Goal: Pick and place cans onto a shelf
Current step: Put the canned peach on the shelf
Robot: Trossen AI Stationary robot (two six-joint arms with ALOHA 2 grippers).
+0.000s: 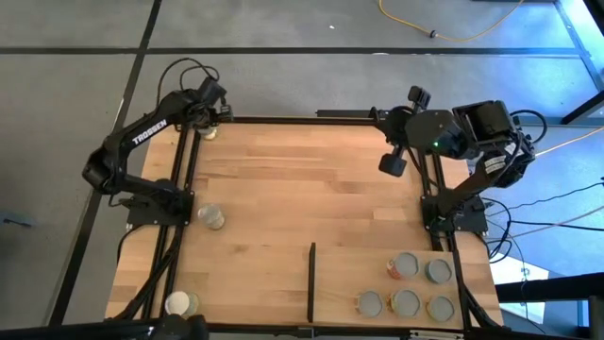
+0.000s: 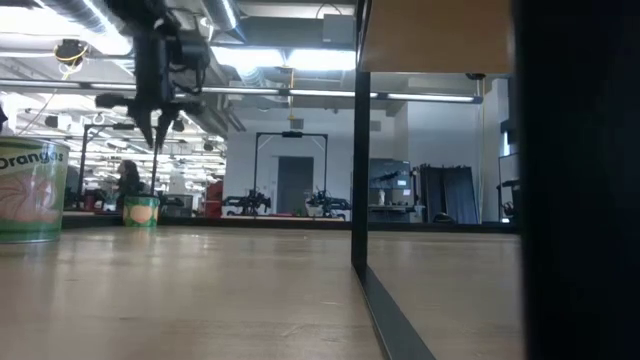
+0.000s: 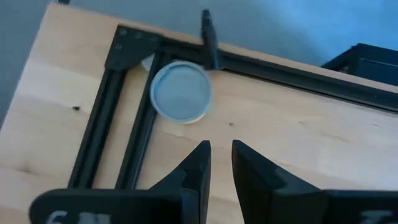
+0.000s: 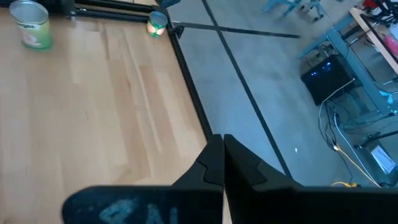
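Wood tabletop [image 1: 302, 189] w/ black frame: one can [image 1: 209, 131] right under left gripper [image 1: 219, 111]; five cans [image 1: 406, 302] (grey tops) on shelf [image 1: 396, 283], well away.

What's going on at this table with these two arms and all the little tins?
The robot is sorting cans. The left gripper hovers open above a can in the table's far left corner, holding nothing. The right gripper waits shut at the far right. Five cans sit on the shelf area; two others remain on the left.
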